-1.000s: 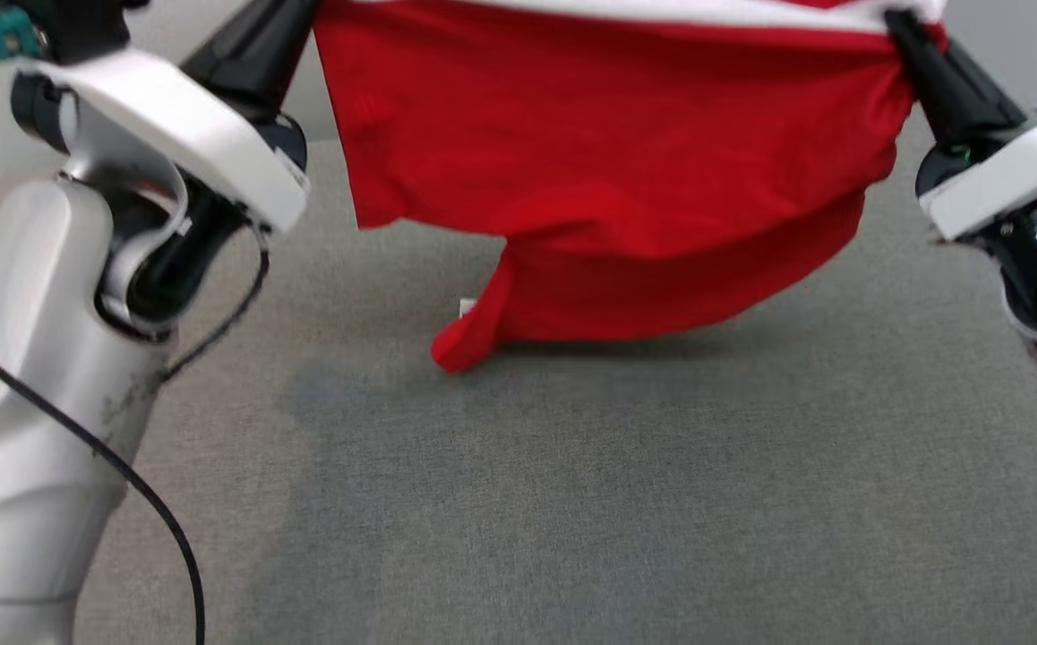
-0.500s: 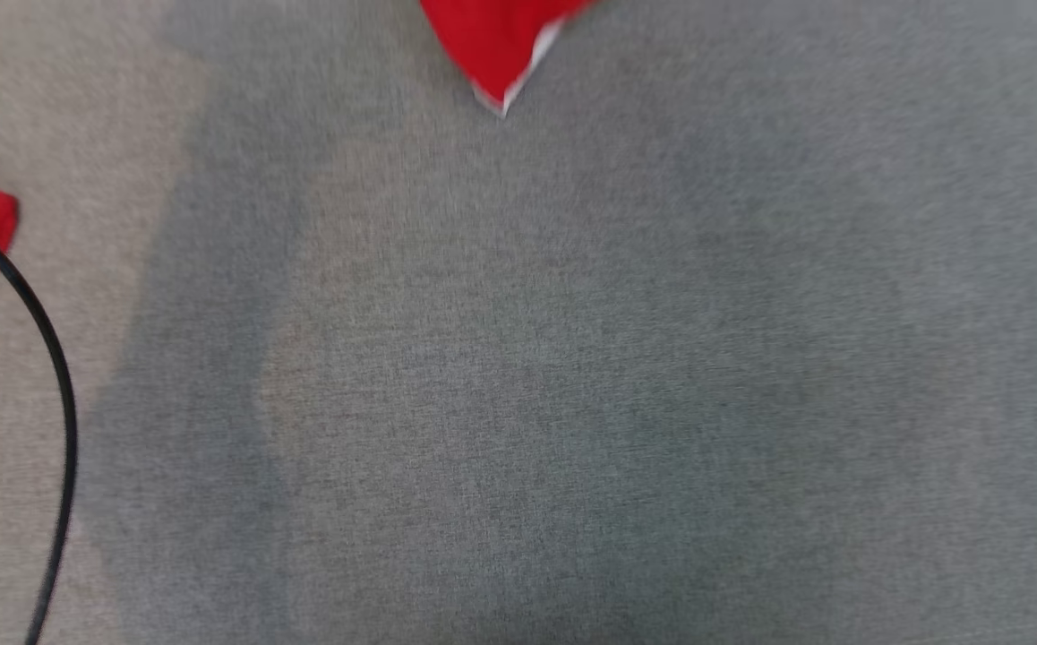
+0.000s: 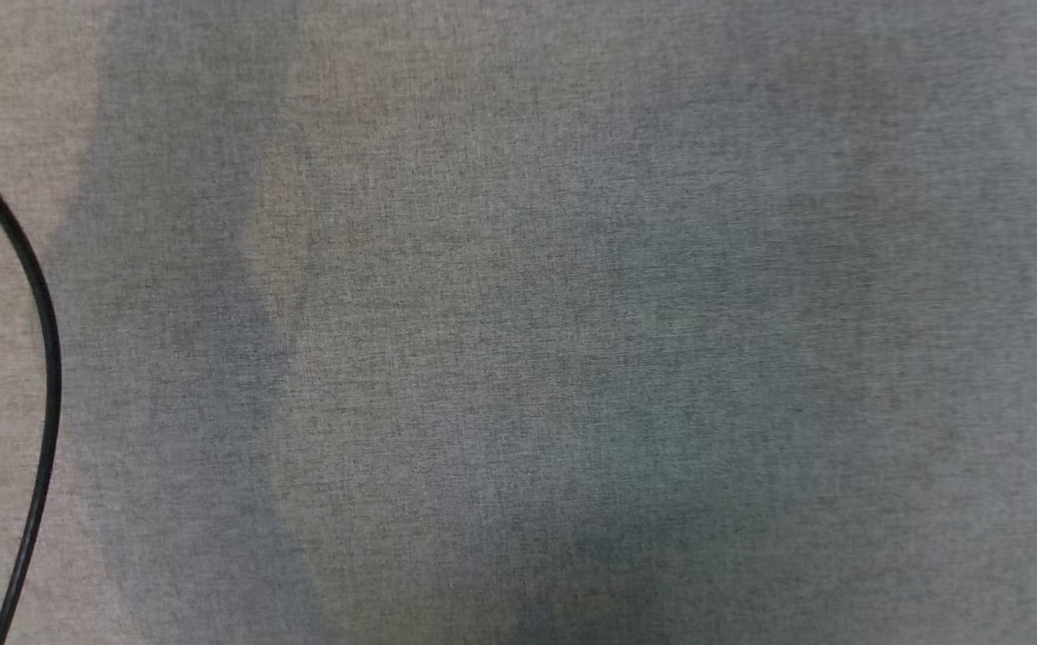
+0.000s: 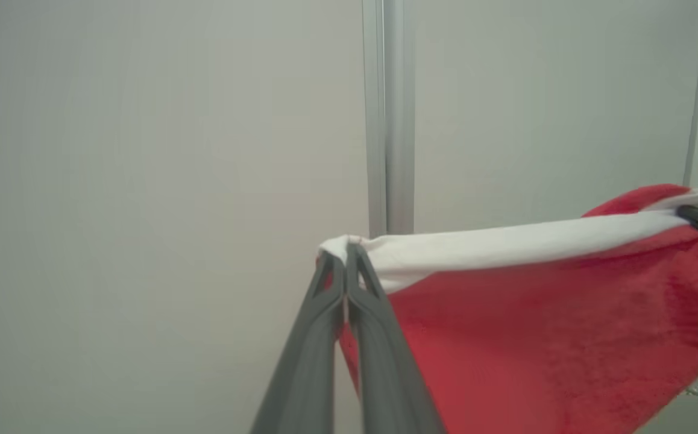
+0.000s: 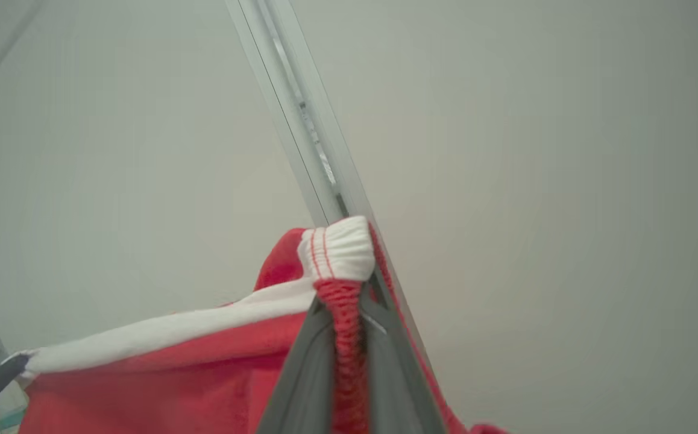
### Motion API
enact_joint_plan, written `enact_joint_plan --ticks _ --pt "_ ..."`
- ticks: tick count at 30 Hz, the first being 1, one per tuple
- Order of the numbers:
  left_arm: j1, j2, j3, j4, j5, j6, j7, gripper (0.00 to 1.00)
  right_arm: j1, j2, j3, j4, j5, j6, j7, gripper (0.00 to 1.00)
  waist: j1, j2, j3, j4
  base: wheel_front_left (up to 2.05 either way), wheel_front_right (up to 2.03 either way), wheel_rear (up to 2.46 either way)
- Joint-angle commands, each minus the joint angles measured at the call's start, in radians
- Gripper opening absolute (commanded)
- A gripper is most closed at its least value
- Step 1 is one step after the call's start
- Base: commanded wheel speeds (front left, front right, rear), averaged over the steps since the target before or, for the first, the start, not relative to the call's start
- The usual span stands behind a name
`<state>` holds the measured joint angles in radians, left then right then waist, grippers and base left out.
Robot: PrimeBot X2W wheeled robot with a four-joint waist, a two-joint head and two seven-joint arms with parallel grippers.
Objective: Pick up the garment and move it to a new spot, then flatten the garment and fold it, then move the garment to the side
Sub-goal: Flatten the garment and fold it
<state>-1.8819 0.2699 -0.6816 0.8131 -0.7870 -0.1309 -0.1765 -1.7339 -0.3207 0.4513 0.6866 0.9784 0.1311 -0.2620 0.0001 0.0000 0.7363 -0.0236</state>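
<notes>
The garment (image 4: 536,337) hung in the air, stretched by its white band (image 4: 506,244) between both grippers, its long axis running from one to the other. The left gripper (image 4: 342,253) was pinched tight on the band's end just below the post (image 4: 391,120). The right gripper (image 5: 352,301) was clamped on the bunched far end, in front of the post. Both arms pointed their fingers at the wall. Neither seemed nearer the grey surface (image 3: 518,322), where it would be laid.

We see soft, even light. Broad, faint-edged shadows lie across the table (image 3: 518,269), darkest in a band at its left. The pale wall (image 4: 144,181) is evenly lit and slightly hazy.
</notes>
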Motion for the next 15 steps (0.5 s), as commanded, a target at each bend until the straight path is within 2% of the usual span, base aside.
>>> enact_joint_plan --ticks 1,7,12,15 --pt "0.034 0.005 -0.026 0.004 -0.013 0.001 0.011 0.00 0.034 -0.008 0.015 0.010 0.000 0.000 -0.005 0.00 -0.0001 0.0000 0.010 0.006 0.00 0.00 0.00" --pt "0.121 0.025 -0.134 0.002 -0.097 0.001 0.039 0.00 0.162 -0.044 0.132 0.032 0.052 0.000 -0.005 0.00 -0.0001 0.0000 0.016 0.009 0.00 0.00 0.00" --pt "0.211 0.061 -0.189 -0.026 -0.190 0.001 0.044 0.00 0.279 -0.060 0.191 -0.014 0.113 0.000 -0.005 0.00 -0.0001 0.0000 -0.013 -0.002 0.00 0.00 0.00" --pt "0.267 0.078 -0.207 -0.047 -0.222 0.001 0.029 0.00 0.330 -0.066 0.211 -0.041 0.110 0.000 -0.005 0.00 -0.0001 0.0000 -0.038 -0.011 0.00 0.00 0.00"
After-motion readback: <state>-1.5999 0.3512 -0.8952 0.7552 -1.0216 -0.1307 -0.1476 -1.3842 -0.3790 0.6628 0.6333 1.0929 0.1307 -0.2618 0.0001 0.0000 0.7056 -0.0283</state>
